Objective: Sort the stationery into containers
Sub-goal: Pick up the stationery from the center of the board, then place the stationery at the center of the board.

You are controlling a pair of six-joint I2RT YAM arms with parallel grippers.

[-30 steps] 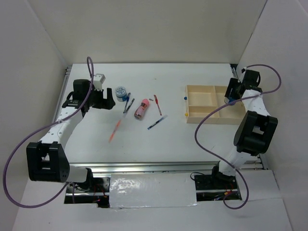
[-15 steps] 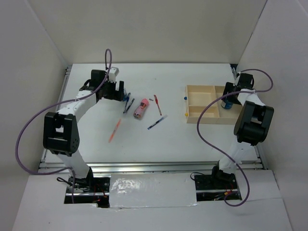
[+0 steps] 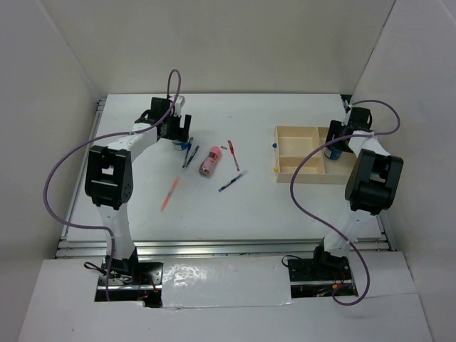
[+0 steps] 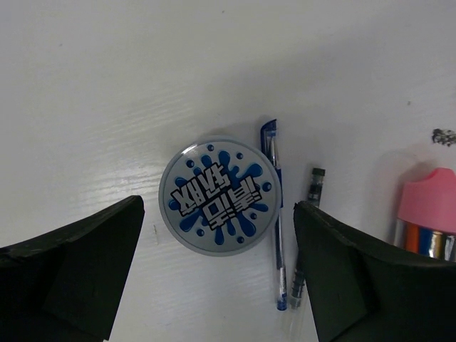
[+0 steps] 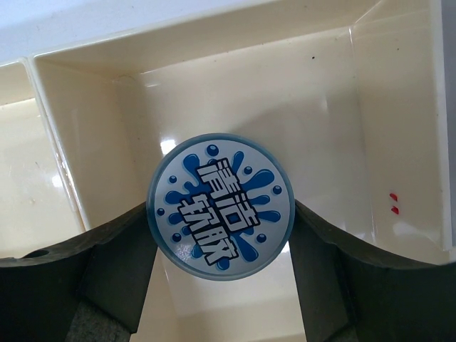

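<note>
My left gripper (image 4: pixel 217 274) is open and hangs just above one blue-and-white roll (image 4: pixel 219 194), which lies flat on the table between and ahead of the fingers. A blue pen (image 4: pixel 276 228) and a dark pen (image 4: pixel 308 214) lie right beside that roll, and the pink cylinder (image 4: pixel 427 206) is further right. My right gripper (image 5: pixel 221 211) is starting to let go of the other blue-and-white roll (image 5: pixel 219 206) in a right-hand compartment of the wooden tray (image 5: pixel 50 142). From above, the left gripper (image 3: pixel 177 134) covers its roll.
The pink cylinder (image 3: pixel 209 161), red pen (image 3: pixel 233 154), dark blue pen (image 3: pixel 233 181) and orange pen (image 3: pixel 169 194) lie mid-table. The tray (image 3: pixel 279 153) sits at the right, with a small blue bit (image 3: pixel 273 144) and a yellow bit (image 3: pixel 276 169) by its left wall.
My left arm has swung from the table's left side to directly over the roll, still open. The right gripper has shifted slightly over the tray's right compartment with its roll.
</note>
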